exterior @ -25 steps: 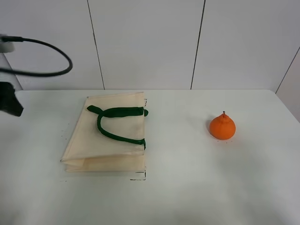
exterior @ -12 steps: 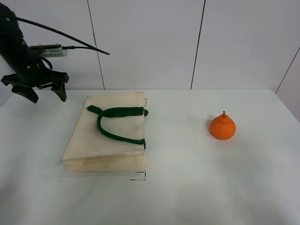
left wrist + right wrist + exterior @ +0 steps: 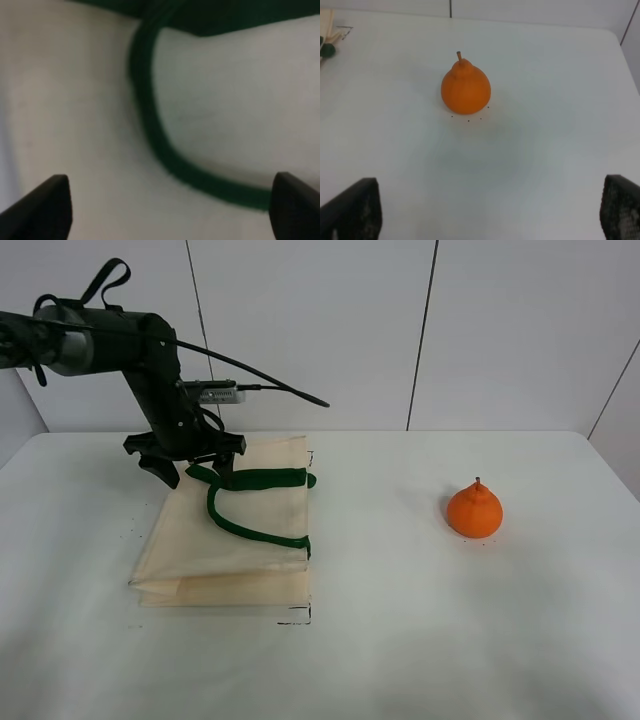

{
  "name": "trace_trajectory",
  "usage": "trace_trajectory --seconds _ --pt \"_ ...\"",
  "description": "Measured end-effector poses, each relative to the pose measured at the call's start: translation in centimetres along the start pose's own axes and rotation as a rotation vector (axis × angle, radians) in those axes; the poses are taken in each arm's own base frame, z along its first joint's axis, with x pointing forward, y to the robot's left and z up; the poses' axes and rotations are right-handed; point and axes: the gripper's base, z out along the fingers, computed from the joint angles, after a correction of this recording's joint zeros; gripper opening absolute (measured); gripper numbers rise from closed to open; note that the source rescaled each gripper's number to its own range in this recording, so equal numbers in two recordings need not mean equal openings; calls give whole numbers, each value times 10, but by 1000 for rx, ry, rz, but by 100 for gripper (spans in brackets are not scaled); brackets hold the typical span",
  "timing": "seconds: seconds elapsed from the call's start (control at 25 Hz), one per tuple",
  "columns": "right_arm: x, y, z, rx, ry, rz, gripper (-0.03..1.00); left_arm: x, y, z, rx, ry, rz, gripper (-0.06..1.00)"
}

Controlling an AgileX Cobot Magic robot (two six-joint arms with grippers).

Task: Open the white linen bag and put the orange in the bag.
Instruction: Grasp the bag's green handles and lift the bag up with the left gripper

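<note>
The white linen bag (image 3: 225,540) lies flat and folded on the left of the table, its dark green handles (image 3: 250,480) looped on top. My left gripper (image 3: 195,474) is open, pointing down just above the bag's far left corner, next to the handle ends. The left wrist view shows the cream fabric (image 3: 225,125) and a green strap (image 3: 150,130) close up between the open left gripper (image 3: 170,210) tips. The orange (image 3: 474,510) stands alone at the right. The right wrist view has the orange (image 3: 465,90) ahead of my open, empty right gripper (image 3: 485,215).
The white table (image 3: 420,620) ends at a white panelled wall behind. Small black marks sit on the table by the bag's near right corner (image 3: 296,618). A corner of the bag (image 3: 326,25) shows at the edge of the right wrist view.
My left arm has swung in from the far left edge to above the bag's far left corner. The bag and the orange have not moved.
</note>
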Motion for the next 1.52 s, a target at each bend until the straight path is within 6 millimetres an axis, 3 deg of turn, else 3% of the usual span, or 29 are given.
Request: trace_trajectory --seconds 0.6,0.76,0.84,1.0,1.04,1.12,1.28,1.36,1.52 --pt "0 0 0 0 0 0 100 -4 -2 76 -24 18 -64 94" --pt "0 0 0 0 0 0 100 -3 -2 84 -29 32 -89 89" --pt "0 0 0 0 0 0 100 -3 -2 84 -28 31 -94 75" --pt "0 0 0 0 0 0 100 -4 -1 85 -40 30 -85 15" --pt "0 0 0 0 0 0 100 -4 -1 86 -48 28 -86 6" --pt "0 0 0 0 0 0 100 -4 1 85 -63 26 -92 1" --pt "0 0 0 0 0 0 100 -6 2 63 -86 38 -100 1" --pt "0 0 0 0 0 0 100 -11 1 34 -83 10 -94 1" --pt "0 0 0 0 0 0 100 -23 -2 -51 -52 -152 -36 1"
